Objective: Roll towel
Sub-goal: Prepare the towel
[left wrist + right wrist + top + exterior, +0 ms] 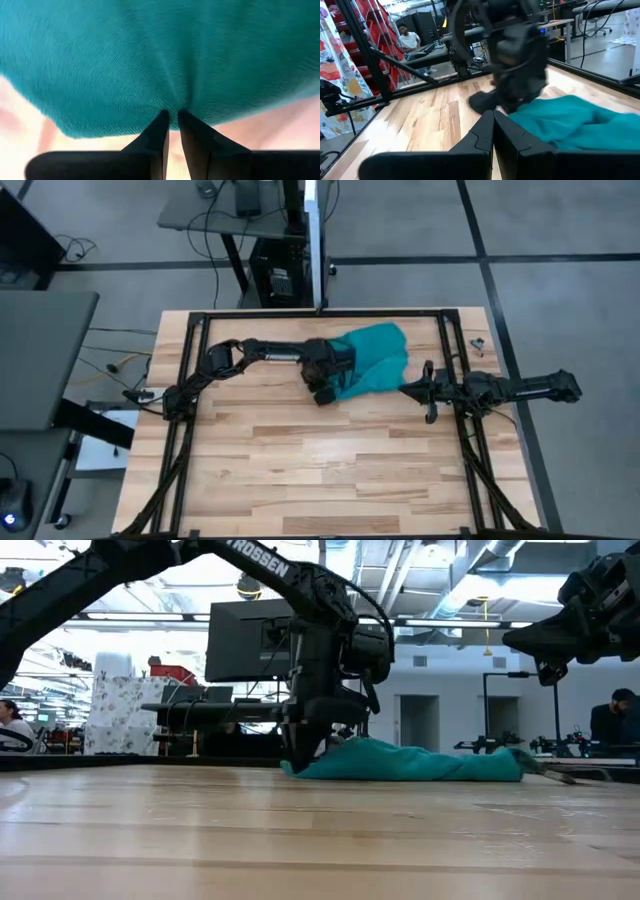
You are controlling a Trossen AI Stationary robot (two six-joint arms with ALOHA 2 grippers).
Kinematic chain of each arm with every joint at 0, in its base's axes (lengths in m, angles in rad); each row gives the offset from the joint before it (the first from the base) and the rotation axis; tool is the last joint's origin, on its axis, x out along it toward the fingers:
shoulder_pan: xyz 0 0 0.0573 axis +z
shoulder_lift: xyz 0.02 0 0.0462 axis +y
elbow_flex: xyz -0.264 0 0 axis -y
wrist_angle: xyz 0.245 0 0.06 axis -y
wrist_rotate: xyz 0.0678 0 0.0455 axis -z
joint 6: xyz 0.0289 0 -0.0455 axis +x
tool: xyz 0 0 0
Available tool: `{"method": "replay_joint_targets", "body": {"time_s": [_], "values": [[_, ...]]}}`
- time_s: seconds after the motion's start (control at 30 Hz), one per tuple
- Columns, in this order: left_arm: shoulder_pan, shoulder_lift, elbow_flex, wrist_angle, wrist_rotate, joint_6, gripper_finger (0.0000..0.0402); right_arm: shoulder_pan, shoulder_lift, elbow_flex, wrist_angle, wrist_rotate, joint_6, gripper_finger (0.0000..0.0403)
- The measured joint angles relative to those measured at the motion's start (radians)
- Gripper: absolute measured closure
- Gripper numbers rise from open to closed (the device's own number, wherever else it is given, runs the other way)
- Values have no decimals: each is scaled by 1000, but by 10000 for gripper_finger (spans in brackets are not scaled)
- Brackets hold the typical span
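The left gripper (171,116) is nipped nearly closed on an edge of the towel (372,358), its two dark fingers pinching a small pucker of teal cloth between their tips, as the left wrist view shows. It holds the fabric low, close to the table (300,470), which suits dragging or turning the edge over to start a roll rather than lifting the whole cloth. The towel lies bunched in a low heap at the far middle of the table, between the two arms, not spread flat; in the low view it reads as a long rumpled mound with the left arm coming down onto one end.

The right gripper (494,131) is fully closed and holds nothing. It hangs above the table just beside the towel's other end, its fingers pointed toward the cloth and the left arm's wrist. That placement looks like waiting: near enough to pin or catch the free end once the left arm works its edge, judging by the task
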Motion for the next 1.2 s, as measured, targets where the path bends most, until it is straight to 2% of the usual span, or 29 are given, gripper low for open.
{"method": "replay_joint_targets", "body": {"time_s": [0.2,0.47,0.5,0.57,0.67,0.8,0.93,1.07,1.2], "values": [[-69,-33,-4,-8,12,-11,371,0,0,0,0,0,0,403],[-65,-196,-4,-17,-6,-75,371,-7,0,0,8,0,-21,403],[-63,-216,-4,-13,-8,-80,371,-9,0,0,20,0,5,403],[-60,-258,-6,-10,-1,-79,370,-5,0,0,74,0,158,403],[-47,-304,-49,47,89,-61,370,-19,0,4,136,13,430,403],[-41,-333,-168,194,139,-79,370,-45,32,29,131,23,547,403],[-42,-347,-313,350,141,-94,370,-82,187,47,-22,23,620,403],[-41,-345,-419,451,139,-144,370,-112,388,89,-15,20,640,403],[-40,-353,-459,505,99,-157,370,-170,599,172,-18,19,572,403]]}}
